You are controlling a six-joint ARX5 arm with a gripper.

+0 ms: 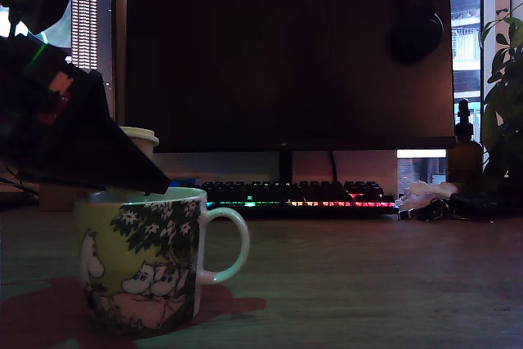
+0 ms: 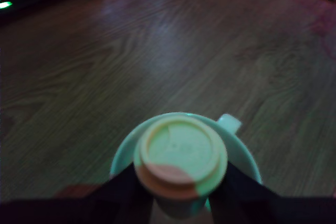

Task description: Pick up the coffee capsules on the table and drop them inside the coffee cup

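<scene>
The yellow-green coffee cup (image 1: 143, 263) with cartoon figures and a white handle stands on the wood-grain table (image 1: 368, 284) at the exterior view's left. My gripper (image 1: 147, 184) hangs right over its rim. In the wrist view the gripper (image 2: 181, 184) is shut on a pale cream coffee capsule (image 2: 181, 150), held flat rim towards the camera. The capsule sits directly above the cup's white opening (image 2: 239, 156). In the exterior view that capsule (image 1: 140, 138) peeks out behind the black fingers (image 1: 98, 153). No other capsule shows.
A dark monitor (image 1: 286, 55) and a lit RGB keyboard (image 1: 294, 195) stand behind the cup. At the exterior view's right are a brown bottle (image 1: 464, 153), a plant (image 1: 502, 104) and crumpled clutter (image 1: 433, 200). Bare wood (image 2: 157, 51) stretches beyond the cup.
</scene>
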